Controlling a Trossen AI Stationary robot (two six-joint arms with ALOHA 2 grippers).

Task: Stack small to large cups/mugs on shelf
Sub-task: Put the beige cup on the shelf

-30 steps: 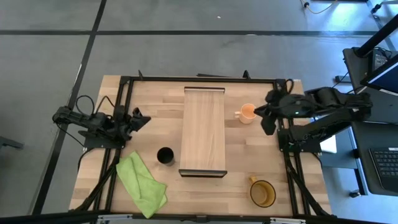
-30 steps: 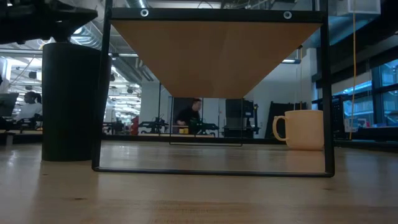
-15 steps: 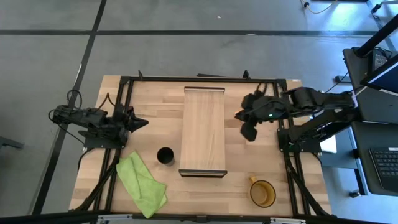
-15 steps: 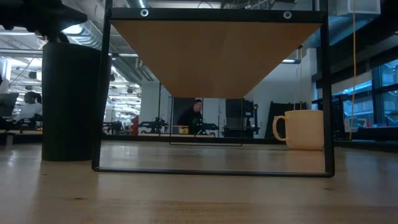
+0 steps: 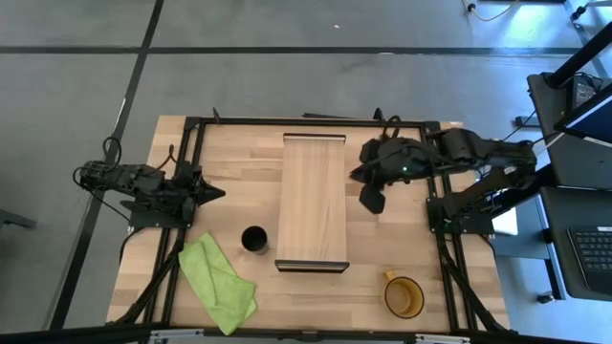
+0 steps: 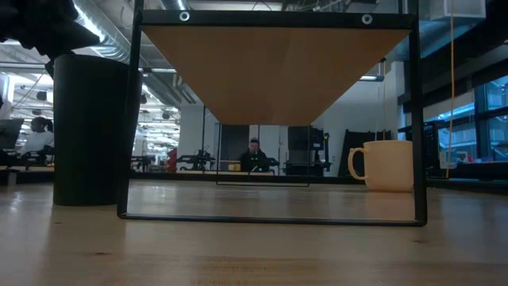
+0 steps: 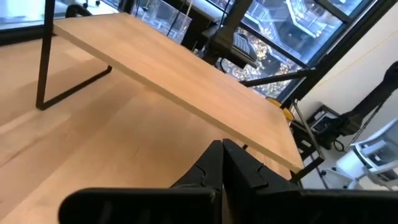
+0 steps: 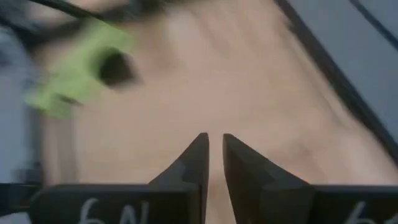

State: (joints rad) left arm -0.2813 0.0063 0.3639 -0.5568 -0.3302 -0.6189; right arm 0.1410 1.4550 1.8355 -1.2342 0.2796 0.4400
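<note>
The shelf is a light-wood plank on black legs at the table's middle. The black cup stands on the table left of the shelf's near end, and also shows in the low view. The amber mug stands near the table's near right corner. The peach mug stands on the table right of the shelf; in the high view my right arm hides it. My right gripper hovers by the shelf's right edge, its fingers a narrow gap apart and empty. My left gripper is shut and empty at the table's left.
A green cloth lies crumpled near the table's near left corner. Black frame rails run along the table's sides. The shelf's thin black legs stand on the table. A person shows far off in the room behind.
My right gripper has swung from the table's right edge toward the shelf, passing above the peach mug, which now lies under the arm in the high view. The mugs, the cup and the shelf have stayed where they were.
</note>
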